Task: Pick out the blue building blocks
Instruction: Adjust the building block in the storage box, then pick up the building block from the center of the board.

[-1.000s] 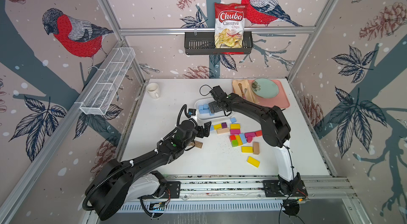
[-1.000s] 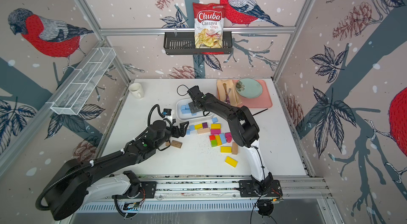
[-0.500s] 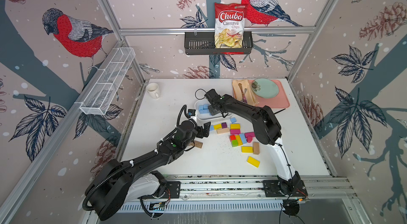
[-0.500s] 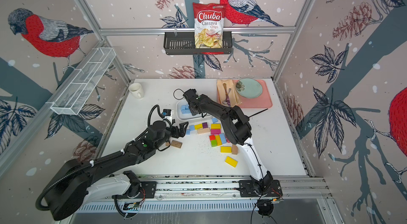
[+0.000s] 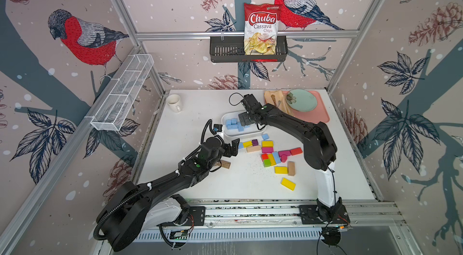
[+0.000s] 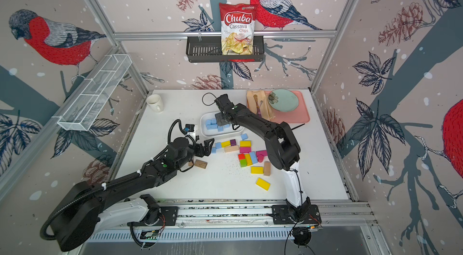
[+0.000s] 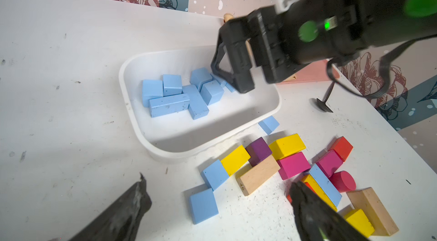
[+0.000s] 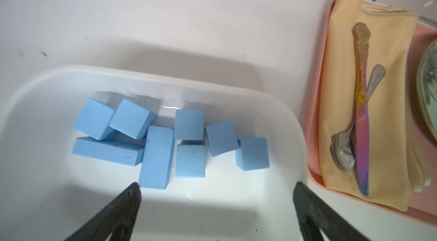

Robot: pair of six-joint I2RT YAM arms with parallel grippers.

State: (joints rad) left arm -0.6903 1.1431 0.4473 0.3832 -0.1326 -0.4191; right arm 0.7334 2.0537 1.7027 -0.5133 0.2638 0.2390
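Several blue building blocks [image 8: 165,142] lie in a white bin [image 5: 223,119] at mid table, also seen in the left wrist view [image 7: 179,93]. Loose blue blocks sit on the table in front of the bin: two cubes [image 7: 203,205] [image 7: 214,174], one by the bin's corner [image 5: 265,137], and a bar [image 5: 276,157] in the coloured pile. My left gripper [image 5: 234,146] [image 7: 218,181] is open low over the two cubes, holding nothing. My right gripper [image 5: 244,122] [image 8: 216,185] hangs open and empty over the bin's inside, beside the blocks.
Yellow, pink, red, green, purple and plain wooden blocks [image 5: 269,152] are scattered right of my left gripper. A wooden block [image 5: 225,164] lies under my left wrist. A mug [image 5: 173,101] stands at back left. A pink tray [image 5: 323,116] with plate, napkin and cutlery sits at back right.
My right arm swung a little left over the bin and back, its elbow shifting. Both grippers stayed open. The left arm has hardly moved.
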